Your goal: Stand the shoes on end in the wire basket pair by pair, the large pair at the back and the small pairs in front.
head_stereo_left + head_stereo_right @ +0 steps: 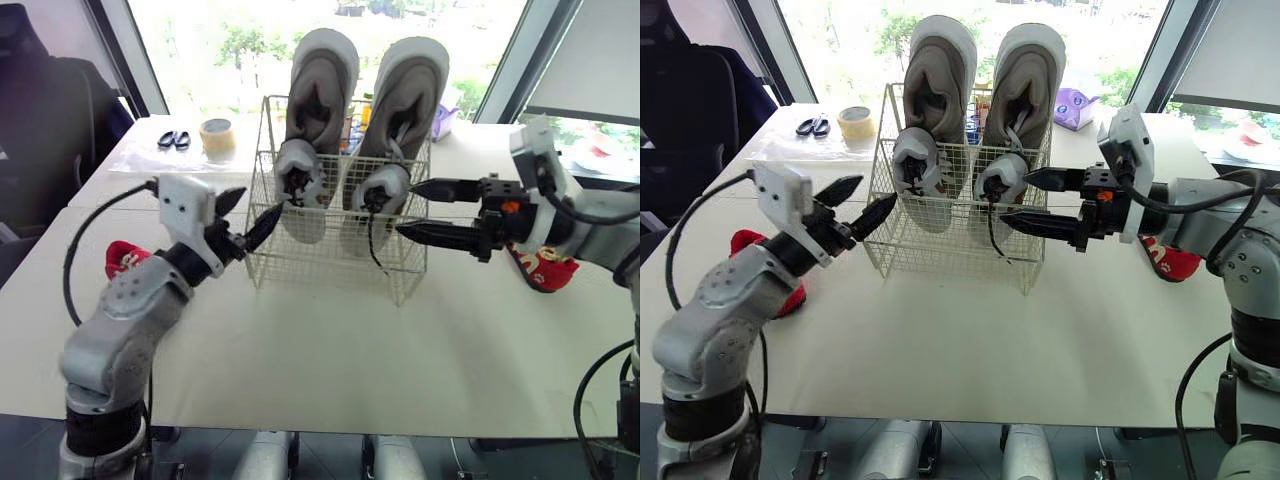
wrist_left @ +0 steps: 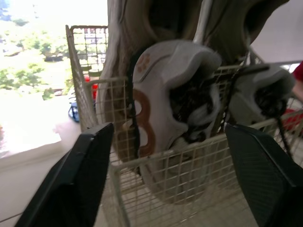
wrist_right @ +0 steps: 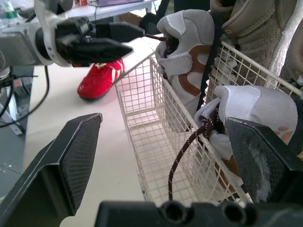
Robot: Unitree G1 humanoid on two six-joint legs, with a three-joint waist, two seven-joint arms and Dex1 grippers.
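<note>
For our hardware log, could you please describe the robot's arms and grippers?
Left arm and right arm are silver with rounded joints. Left gripper and right gripper each have two black fingers and a white wrist block. A black cable loops off the left arm.

Grey arms (image 1: 125,310), black cables (image 1: 68,262), white wrists (image 1: 185,200), black claws (image 1: 264,199) (image 1: 405,208)

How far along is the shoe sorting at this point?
Done: the large pair stands at the back of the basket, with the grey small pair in front. In hand: nothing; the left end effector and right end effector are open by the basket. Left: a red shoe on the table at left, another at right.
</note>
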